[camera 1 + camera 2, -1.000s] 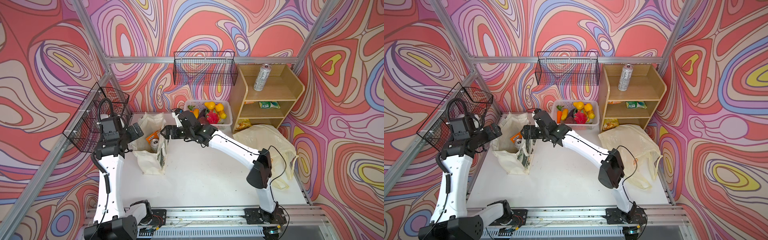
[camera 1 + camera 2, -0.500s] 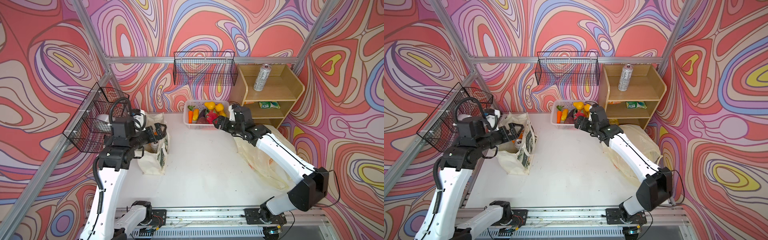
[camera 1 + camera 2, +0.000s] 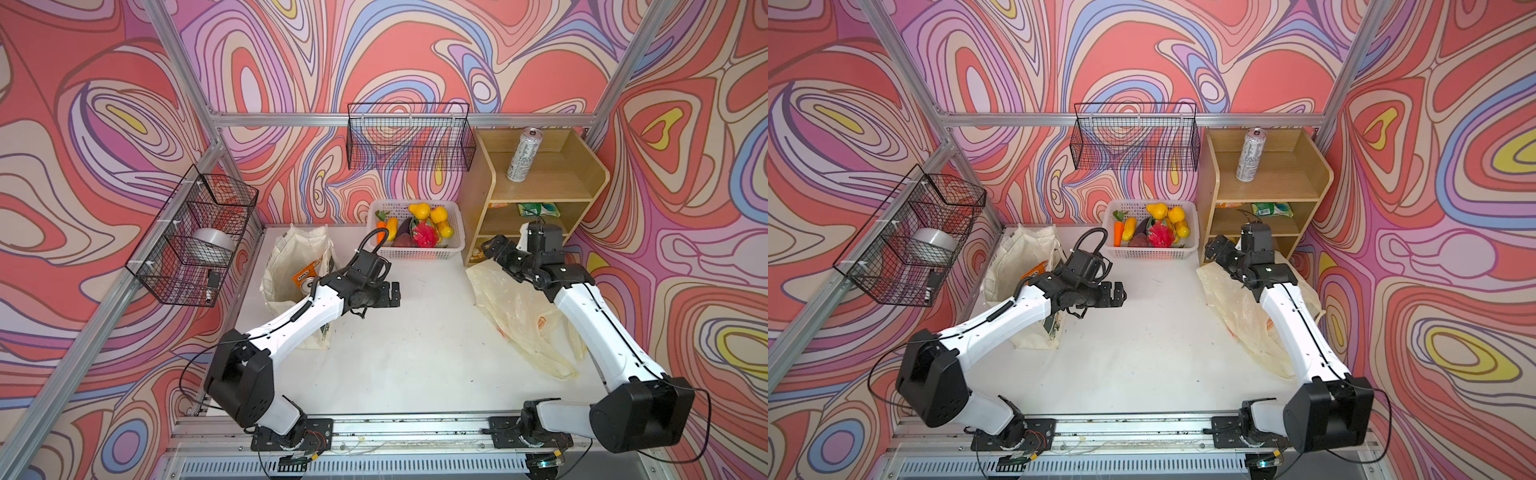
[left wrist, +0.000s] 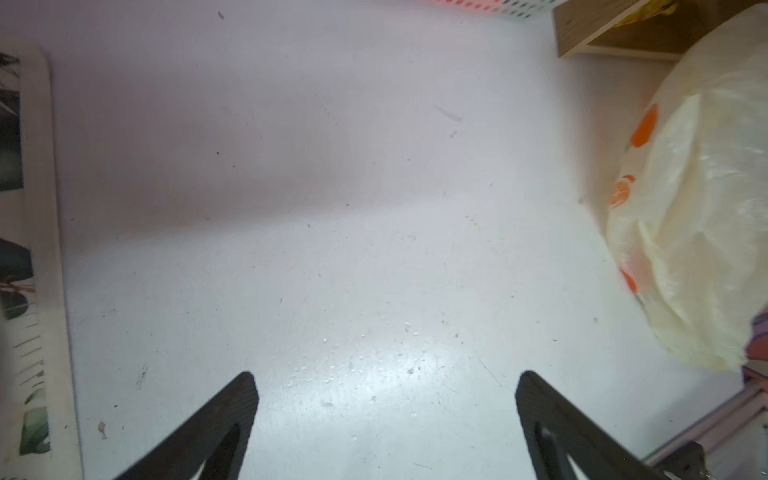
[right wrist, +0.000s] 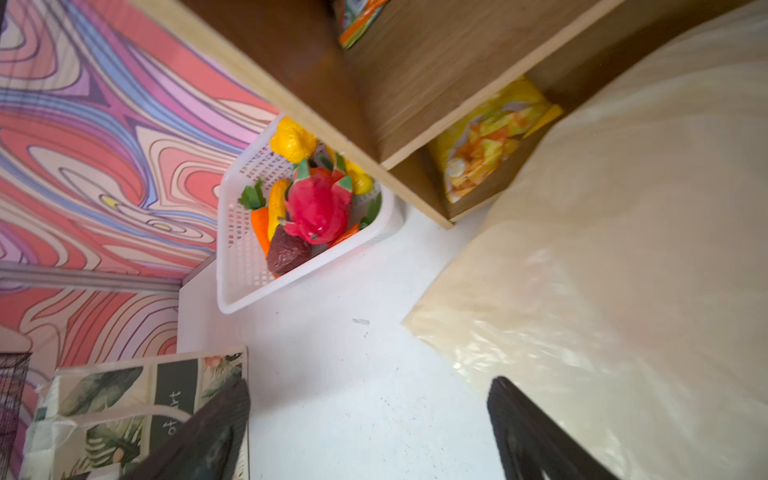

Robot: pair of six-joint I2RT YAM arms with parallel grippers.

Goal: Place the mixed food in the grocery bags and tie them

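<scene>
The left end effector hovers over bare desk, its jaws spread wide with nothing between them. Just behind it, beside its wrist, stands the canvas tote, with an orange snack packet showing inside. The plastic carrier bag lies well ahead of its fingertips.

The right end effector is also spread open and empty. It hangs over the far edge of the plastic carrier bag, close to the bottom compartment of the wooden shelf, where a yellow snack packet lies. The white basket of toy fruits sits near this end effector, on the side toward the tote. Above it, a green packet lies on the middle shelf and the silver can stands upright on top.
</scene>
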